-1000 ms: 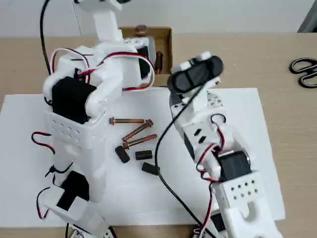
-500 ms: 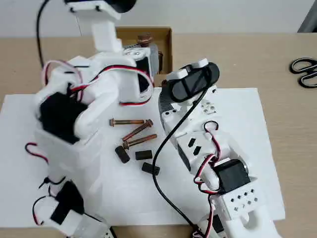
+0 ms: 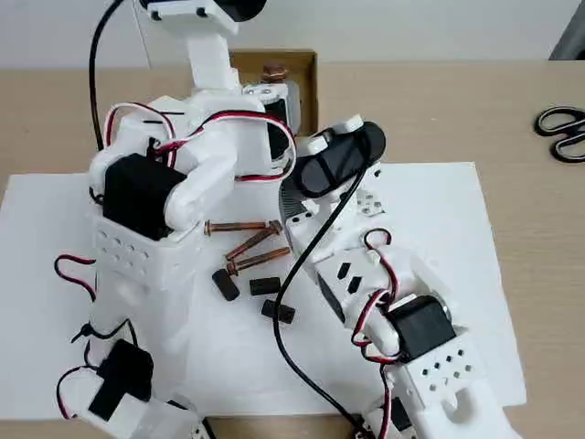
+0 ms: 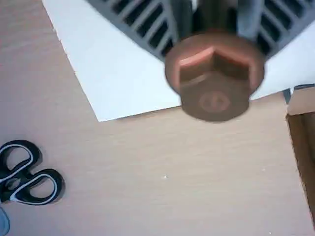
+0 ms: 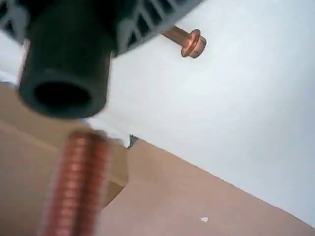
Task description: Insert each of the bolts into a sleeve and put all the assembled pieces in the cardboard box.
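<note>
My left gripper (image 4: 214, 17) clamps a copper bolt (image 4: 214, 76), its hex head jutting beyond it. My right gripper (image 5: 74, 19) grasps a black hollow sleeve (image 5: 64, 73), with a threaded copper shank (image 5: 74, 182) just off its mouth.

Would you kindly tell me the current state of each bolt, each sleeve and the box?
Held bolt: gripped, not yet in sleeve.
Held sleeve: gripped, bore empty.
Loose bolts: three, lying unsleeved.
Loose sleeves: three, lying without bolts.
Cardboard box: open-topped.

Light wooden table (image 3: 439, 110), white sheet (image 3: 439, 210) on it, black scissors (image 3: 562, 133), pale wall (image 3: 411, 27) behind
</note>
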Robot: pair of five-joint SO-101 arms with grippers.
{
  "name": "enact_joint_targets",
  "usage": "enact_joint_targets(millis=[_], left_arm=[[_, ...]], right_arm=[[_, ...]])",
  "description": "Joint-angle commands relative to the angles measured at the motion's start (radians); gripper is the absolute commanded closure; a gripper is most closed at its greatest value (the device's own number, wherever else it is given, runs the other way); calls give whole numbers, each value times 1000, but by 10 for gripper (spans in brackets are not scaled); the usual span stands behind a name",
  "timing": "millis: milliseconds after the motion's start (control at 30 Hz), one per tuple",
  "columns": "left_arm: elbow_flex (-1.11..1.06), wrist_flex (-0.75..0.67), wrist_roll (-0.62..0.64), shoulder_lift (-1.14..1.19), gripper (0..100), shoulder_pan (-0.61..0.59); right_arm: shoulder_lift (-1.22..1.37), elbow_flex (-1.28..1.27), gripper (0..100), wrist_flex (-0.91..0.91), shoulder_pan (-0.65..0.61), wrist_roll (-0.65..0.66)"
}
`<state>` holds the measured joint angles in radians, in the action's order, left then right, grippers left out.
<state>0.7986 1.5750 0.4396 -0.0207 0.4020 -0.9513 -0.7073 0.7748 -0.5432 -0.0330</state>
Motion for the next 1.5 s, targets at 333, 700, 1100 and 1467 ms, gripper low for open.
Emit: enact_joint_targets(millis=[333,700,1100,1467], left_arm=[[-62,-57,8,-35,995,46],[-174,-6,8,-44,995,86],[-320,8,75,-267,664,115],[-266,-330,86,-433,434,-169]], right_arm=[[-24,21,996,1,-7,-5],[-19,43,996,1,-4,-5],[-16,54,996,1,-2,-5],[-24,54,786,2,-2,-6]])
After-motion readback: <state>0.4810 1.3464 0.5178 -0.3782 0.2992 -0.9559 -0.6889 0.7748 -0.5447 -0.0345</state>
